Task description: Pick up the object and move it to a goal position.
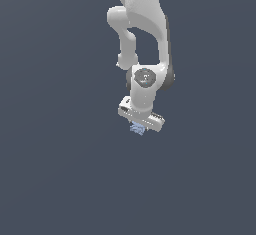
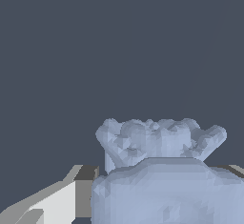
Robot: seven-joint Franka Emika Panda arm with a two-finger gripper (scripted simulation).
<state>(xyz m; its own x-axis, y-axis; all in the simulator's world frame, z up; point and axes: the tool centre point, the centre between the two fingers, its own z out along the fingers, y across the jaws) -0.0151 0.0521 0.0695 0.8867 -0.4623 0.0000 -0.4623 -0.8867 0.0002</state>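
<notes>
The white gripper (image 1: 138,127) pinches the pale blue bumpy lump (image 1: 137,128) between its fingers (image 2: 57,201), around mid-worktop.

The arm (image 1: 142,24) is white, with dark grey seams at its joints and a grey round cap on the wrist. The gripper (image 1: 138,127) is white too, shaded pale grey on its underside. The object (image 1: 137,128) is pale blue; in the wrist view the object (image 2: 159,170) shows a faceted, bumpy surface in lighter and darker blue-grey patches. One finger (image 2: 52,204) is white with a dark grey pad. The table (image 1: 50,179) is plain slate grey, unpatterned.
</notes>
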